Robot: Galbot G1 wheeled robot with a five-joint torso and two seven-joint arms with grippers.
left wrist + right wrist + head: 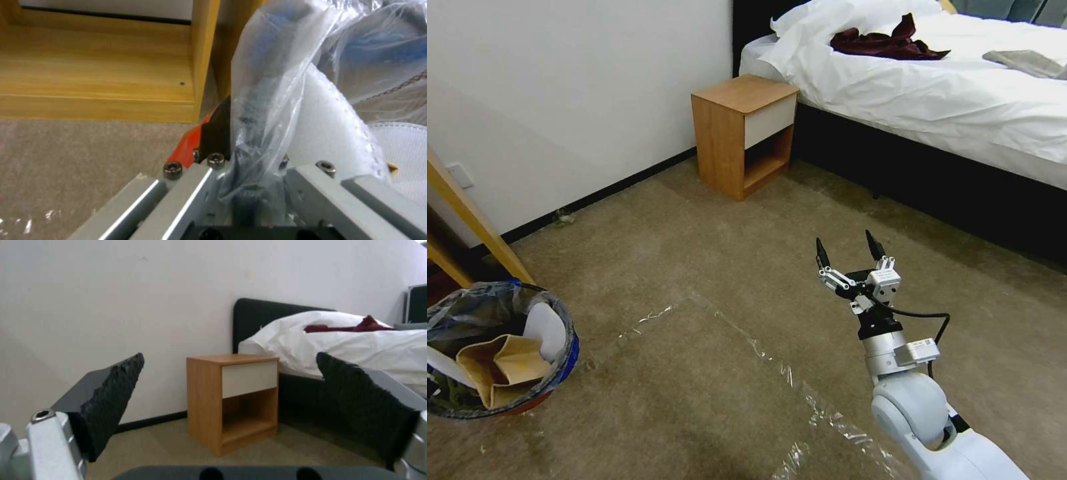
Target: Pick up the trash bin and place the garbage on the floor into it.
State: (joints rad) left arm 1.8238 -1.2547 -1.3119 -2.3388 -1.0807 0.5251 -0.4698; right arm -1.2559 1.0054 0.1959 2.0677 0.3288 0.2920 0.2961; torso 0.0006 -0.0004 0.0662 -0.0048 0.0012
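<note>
The bin [497, 353] hangs at the robot's left above the carpet [694, 347], holding a paper bag [504, 373] and white slippers [546, 330]. Left gripper [249, 186]: jaws pinching the bin's rim and liner. Right gripper [852, 250]: raised mid-air facing the nightstand [744, 133], jaws spread, empty.

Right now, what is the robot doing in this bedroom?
The left gripper is clamped on the rim of the trash bin, at the robot's left. The bin holds a tan paper bag and white slippers. The right gripper hovers open above the floor, pointing toward the nightstand.
</note>
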